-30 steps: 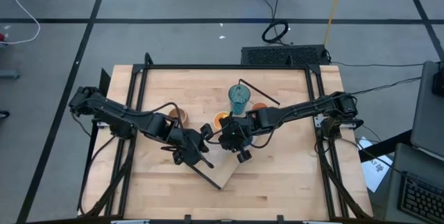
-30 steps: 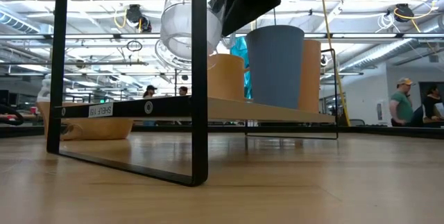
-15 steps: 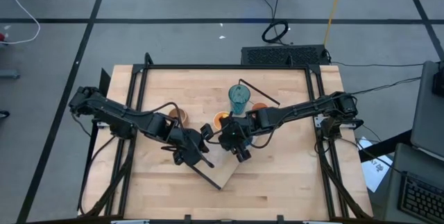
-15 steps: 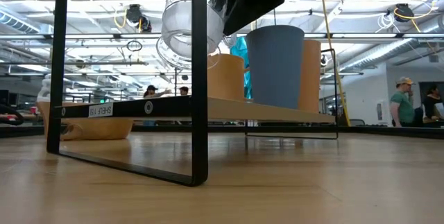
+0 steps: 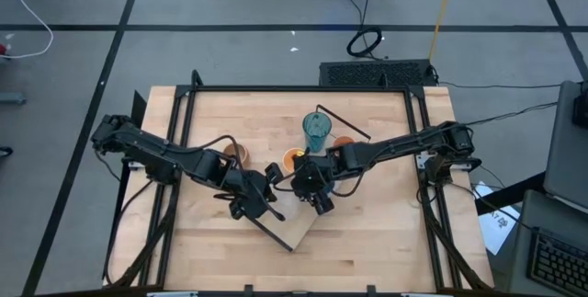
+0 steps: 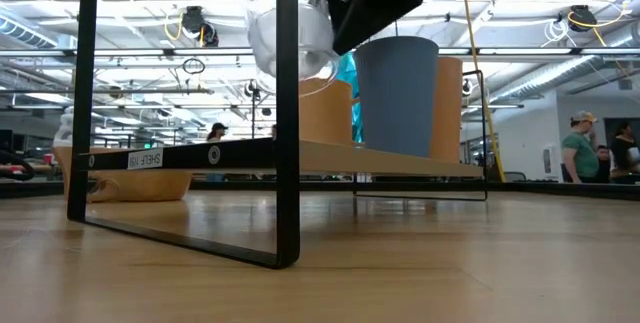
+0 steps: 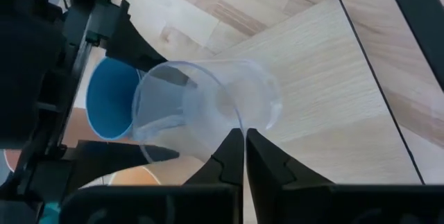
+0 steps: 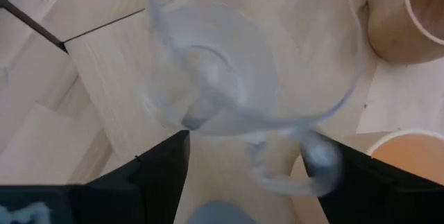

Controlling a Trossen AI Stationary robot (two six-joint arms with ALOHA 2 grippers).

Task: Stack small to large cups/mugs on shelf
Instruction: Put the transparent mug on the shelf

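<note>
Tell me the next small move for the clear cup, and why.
Probably the left gripper, pinched shut on the clear cup's rim, should lower it onto the shelf. The cup hangs tilted above the board beside the blue cup, and the right gripper stands open around it, apparently letting go.

Clear cup [image 8: 229, 78] above the shelf [image 8: 118, 64] — tan mug [image 8: 409, 16] beside.

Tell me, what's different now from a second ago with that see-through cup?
The right gripper has spread its fingers, so the clear cup has shifted and tipped slightly above the shelf. The left gripper stays pinched on the cup's rim. The blue cup, orange cups and teal tumbler haven't moved.
</note>
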